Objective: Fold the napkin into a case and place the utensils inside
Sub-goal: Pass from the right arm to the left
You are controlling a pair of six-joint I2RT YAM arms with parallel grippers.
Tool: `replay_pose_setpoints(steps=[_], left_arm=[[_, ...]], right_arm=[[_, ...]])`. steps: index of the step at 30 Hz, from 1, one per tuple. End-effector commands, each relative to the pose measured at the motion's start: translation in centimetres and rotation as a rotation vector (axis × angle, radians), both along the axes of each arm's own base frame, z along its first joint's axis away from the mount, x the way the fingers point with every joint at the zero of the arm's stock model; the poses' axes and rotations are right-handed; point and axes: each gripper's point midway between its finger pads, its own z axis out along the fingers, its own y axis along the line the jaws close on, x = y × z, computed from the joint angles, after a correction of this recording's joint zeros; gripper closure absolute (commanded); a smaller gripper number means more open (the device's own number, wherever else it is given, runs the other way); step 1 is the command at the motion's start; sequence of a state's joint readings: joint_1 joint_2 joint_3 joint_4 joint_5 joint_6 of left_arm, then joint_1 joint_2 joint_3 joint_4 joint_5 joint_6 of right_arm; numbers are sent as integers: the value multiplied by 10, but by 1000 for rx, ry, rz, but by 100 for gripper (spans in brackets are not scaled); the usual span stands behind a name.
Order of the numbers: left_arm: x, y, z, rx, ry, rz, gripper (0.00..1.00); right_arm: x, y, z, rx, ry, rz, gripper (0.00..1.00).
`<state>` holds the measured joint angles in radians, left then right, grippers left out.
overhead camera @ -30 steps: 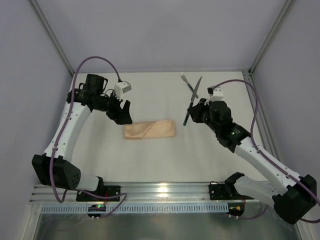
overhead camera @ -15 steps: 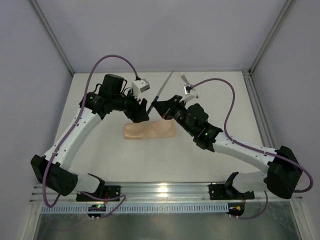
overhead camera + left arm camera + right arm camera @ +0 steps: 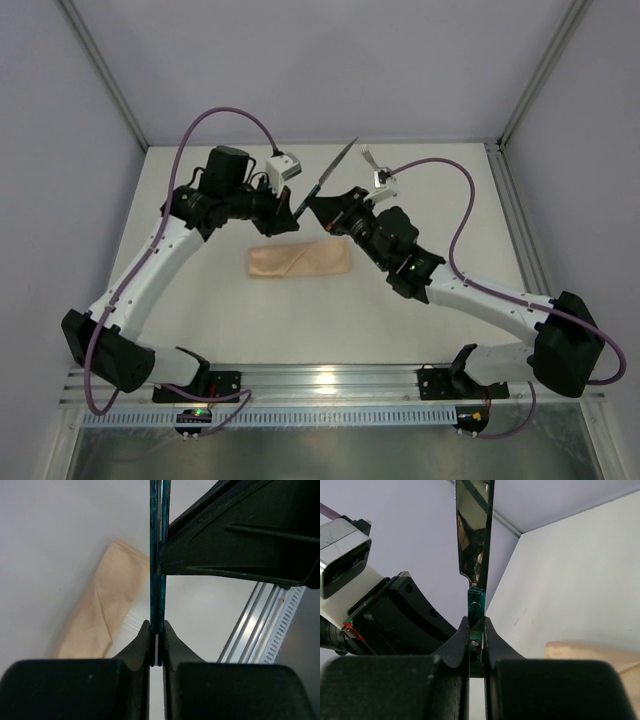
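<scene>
Left wrist view: left gripper (image 3: 156,630) is clamped shut on the tail end of the slim knife w/ dark green handle & silvery blade (image 3: 157,555). Right gripper (image 3: 240,545) sits just past it on the same handle, also closed on it. Right wrist view confirms: pads either side of the green handle, blade sticking out beyond. So both hold one utensil mid-air, which reads as a handover, R to L.

The folded peach-tan cloth case (image 3: 107,605) lies on the white table (image 3: 300,320), below both grippers & well apart from the knife. A small silvery fork-like piece (image 3: 368,153) lies on the table beyond the right gripper.

Doing it well, IMO:
- R lets go only once L's pinch is firm. L has just the handle tip, so slip risk is real.
- L holds steady while R opens & backs off along the blade line, no sideways tug.
- Then bring the knife down toward the case's diagonal flap; which end is open, can't tell from here.
</scene>
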<state>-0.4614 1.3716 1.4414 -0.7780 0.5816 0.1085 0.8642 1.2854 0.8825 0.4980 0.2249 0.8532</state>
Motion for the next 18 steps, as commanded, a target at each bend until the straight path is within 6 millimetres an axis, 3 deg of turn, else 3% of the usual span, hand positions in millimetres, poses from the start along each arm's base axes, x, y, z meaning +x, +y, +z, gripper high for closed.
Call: replay_pose_setpoints(steps=[1, 3, 4, 5, 6, 9, 10, 11, 12, 13, 15, 16, 18], left_arm=[[10, 7, 9, -7, -42, 48, 100], [9, 9, 7, 5, -39, 50, 100], [6, 11, 5, 16, -26, 48, 100], [5, 14, 2, 27, -12, 43, 100], [2, 15, -1, 34, 4, 32, 100], [-10, 22, -20, 87, 86, -1, 100], [-18, 20, -29, 93, 141, -41, 100], [-24, 20, -29, 91, 159, -61, 100], [-29, 19, -34, 91, 189, -81, 100], [-32, 16, -40, 89, 233, -105, 100], [-44, 19, -48, 115, 288, -149, 100], [-48, 18, -54, 118, 329, -172, 100], [-61, 23, -58, 138, 381, -219, 100]], right_arm=[[-15, 4, 37, 85, -76, 58, 96], [-18, 2, 30, -13, -137, 81, 93], [-22, 0, 27, -68, -171, 99, 86], [-27, -4, 18, -146, -207, 113, 68], [-33, -22, 30, -287, -365, 83, 65], [-55, -44, 12, -598, -578, 145, 59], [-73, -53, -3, -784, -730, 244, 53], [-73, -60, 6, -844, -826, 218, 53], [-87, -57, 6, -885, -935, 293, 47], [-96, -60, 0, -1016, -1089, 346, 46], [-110, -53, -5, -1103, -1263, 439, 44], [-112, -45, -18, -1200, -1366, 500, 42], [-108, -34, -13, -1268, -1440, 526, 42]])
